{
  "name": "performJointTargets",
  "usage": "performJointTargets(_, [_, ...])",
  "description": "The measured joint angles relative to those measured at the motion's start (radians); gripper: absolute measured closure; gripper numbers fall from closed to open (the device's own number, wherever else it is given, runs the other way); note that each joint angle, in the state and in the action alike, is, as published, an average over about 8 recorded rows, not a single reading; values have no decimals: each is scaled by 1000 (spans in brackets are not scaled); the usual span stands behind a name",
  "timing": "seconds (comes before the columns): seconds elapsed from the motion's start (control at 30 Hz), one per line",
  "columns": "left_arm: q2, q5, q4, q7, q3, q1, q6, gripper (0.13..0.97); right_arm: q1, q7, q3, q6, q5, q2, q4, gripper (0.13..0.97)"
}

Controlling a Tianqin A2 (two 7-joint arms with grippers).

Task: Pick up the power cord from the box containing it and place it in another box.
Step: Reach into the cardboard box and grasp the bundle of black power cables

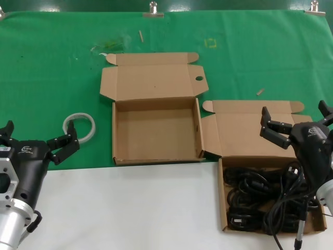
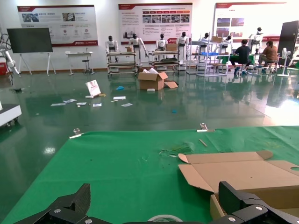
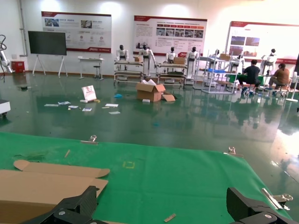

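Lying in the shallow brown cardboard box with the plain lid (image 1: 250,133), the thin black rubber power cord (image 1: 260,200) fills the tray as loose coils. Its bundle runs mainly along the tray's width, parallel to the table's near edge, with a black plug end at the near left corner. Several loops overlap, so I cannot count separate cords.

Right above this box's far right part hangs the black right gripper (image 1: 296,122), fingers spread wide with nothing between them. The cord lies nearer to the robot than these fingertips and below them, not touching them. In the right wrist view the two finger ends (image 3: 79,205) stand far apart, the left one over brown cardboard and the right one over the green cloth.

Left of the cord box, just beside it, sits the second shallow brown cardboard box (image 1: 156,130), empty, its hinged lid panel raised at the far side with a round hole near the right edge. That makes two boxes.

Well left of the empty box, the black left gripper (image 1: 39,140) waits over the seam between white tabletop (image 1: 130,208) and green cloth (image 1: 52,62), fingers also spread wide and empty. One white ring (image 1: 79,126) lies on the cloth just beyond it.
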Motion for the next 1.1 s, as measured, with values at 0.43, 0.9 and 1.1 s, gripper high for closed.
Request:
performJointTargets(0.43, [0,0,0,0,0,0,0,132,0,0,0,0,0,0,0,129])
performJointTargets(0.9, [0,0,0,0,0,0,0,132,0,0,0,0,0,0,0,129])
performJointTargets(1.1, [0,0,0,0,0,0,0,132,0,0,0,0,0,0,0,129])
